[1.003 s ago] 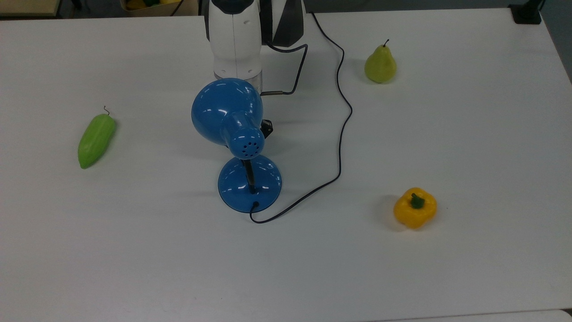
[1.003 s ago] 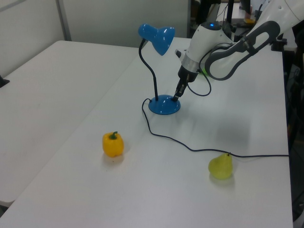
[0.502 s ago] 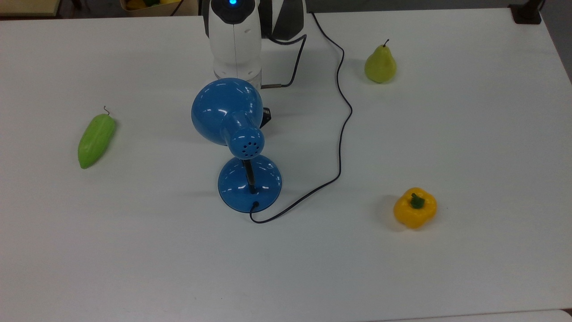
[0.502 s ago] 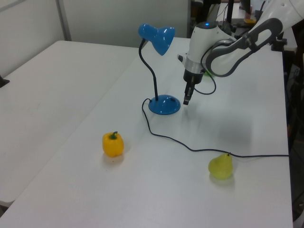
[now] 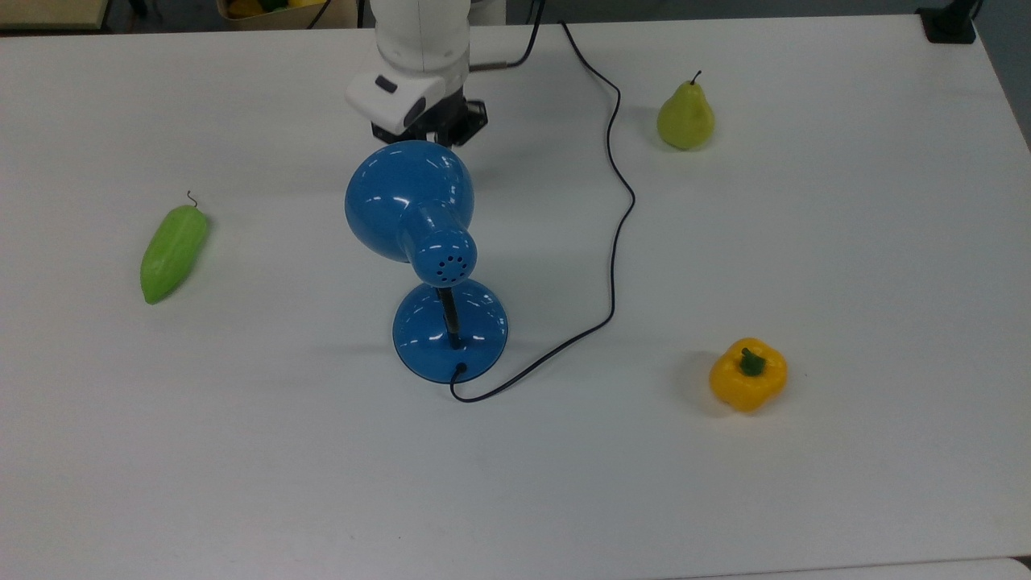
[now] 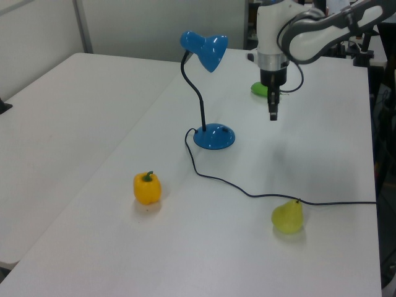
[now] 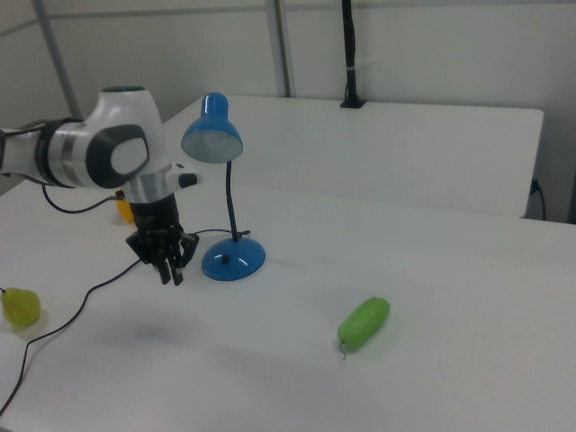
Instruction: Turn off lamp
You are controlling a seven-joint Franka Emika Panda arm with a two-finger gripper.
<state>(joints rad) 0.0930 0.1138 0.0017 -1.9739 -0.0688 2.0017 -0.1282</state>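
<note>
**A:** Looking at my gripper [image 7: 168, 273] first. What do you see there?

**B:** I see the two black fingers pressed close together, pointing straight down, with nothing held between them. They hang in the air above the white table [image 5: 846, 258].

**A:** And the arm?

**B:** I see a fat, smooth white arm [image 6: 297, 34] with grey joints. It bends over so the wrist stands upright. In the right view it sits to the right view's left of the lamp, apart from it.

**A:** Where is the lamp [image 5: 427, 242]?

**B:** I see it standing near the middle of the table. It is shiny blue, with a round dome shade dotted with little holes, a thin curved black neck and a round flat base. A thin black cord [image 5: 616, 201] snakes away from the base.

**A:** Anything else?

**B:** I see a long smooth green vegetable [image 5: 173, 251], a bumpy yellow pepper [image 5: 747, 374] and a yellow-green pear [image 5: 685, 117], all well apart from the lamp.
</note>
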